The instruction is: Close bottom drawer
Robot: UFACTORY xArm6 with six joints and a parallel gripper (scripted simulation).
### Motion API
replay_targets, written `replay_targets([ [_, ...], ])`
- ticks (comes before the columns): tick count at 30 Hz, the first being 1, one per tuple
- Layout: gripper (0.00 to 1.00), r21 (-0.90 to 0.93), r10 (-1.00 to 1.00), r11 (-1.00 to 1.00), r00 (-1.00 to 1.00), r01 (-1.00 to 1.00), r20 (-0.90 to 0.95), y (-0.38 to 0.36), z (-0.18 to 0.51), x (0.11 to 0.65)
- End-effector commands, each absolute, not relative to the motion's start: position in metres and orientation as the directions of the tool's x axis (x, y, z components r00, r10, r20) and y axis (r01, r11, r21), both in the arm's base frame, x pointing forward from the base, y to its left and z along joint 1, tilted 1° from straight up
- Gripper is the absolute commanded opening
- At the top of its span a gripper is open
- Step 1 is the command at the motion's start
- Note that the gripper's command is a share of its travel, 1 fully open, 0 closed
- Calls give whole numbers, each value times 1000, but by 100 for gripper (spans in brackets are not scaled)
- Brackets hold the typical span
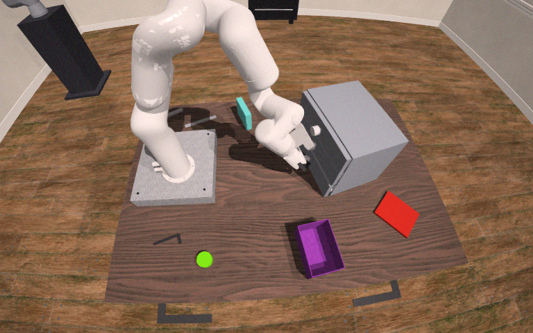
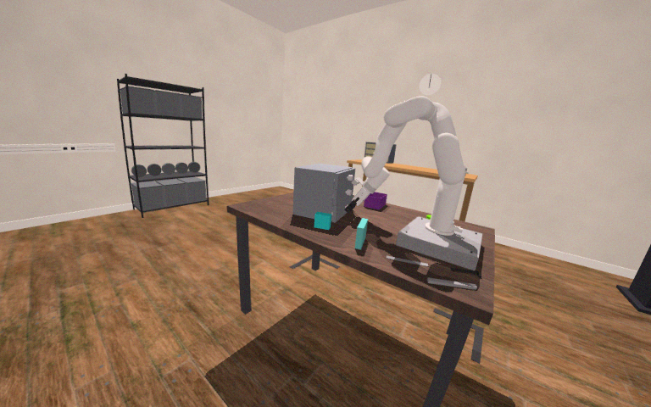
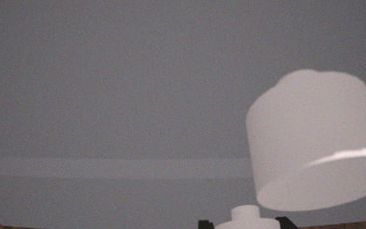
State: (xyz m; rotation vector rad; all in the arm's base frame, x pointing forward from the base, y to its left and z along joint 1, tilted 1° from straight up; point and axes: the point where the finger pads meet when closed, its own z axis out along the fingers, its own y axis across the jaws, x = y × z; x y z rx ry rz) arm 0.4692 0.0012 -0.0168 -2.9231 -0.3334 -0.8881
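The grey cabinet [image 1: 358, 123] [image 2: 316, 189] stands on the table's right half, its dark front turned towards the arm. Its bottom drawer [image 1: 318, 176] [image 3: 99, 202] looks pushed in, about flush with the front. My gripper [image 1: 302, 164] [image 2: 352, 204] [image 3: 245, 224] is low against that front and shut on the bottom drawer's small white knob [image 3: 245, 215]. A larger white knob [image 1: 314, 130] [image 3: 314, 143] of a drawer above sticks out beside the wrist. In the wrist view the grey front fills almost everything.
A teal block [image 1: 243, 112] [image 2: 362, 233] stands on edge left of the cabinet, and a teal cube [image 2: 322, 220] lies by its far side. A purple bin [image 1: 318, 247], a red slab [image 1: 396, 214] and a green ball [image 1: 204, 259] lie nearer the front edge. The arm's base plate [image 1: 176, 168] is at the left.
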Motion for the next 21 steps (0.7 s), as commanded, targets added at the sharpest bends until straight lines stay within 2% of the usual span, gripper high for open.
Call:
replay_targets([
  [1, 0, -2, 186, -974, 808, 226, 559, 1, -16, 471],
  [4, 0, -2, 186, -974, 808, 226, 559, 1, -16, 471],
  [5, 60, -2, 186, -974, 808, 226, 559, 1, -16, 471],
  [21, 60, -2, 186, -974, 808, 226, 559, 1, -16, 471],
])
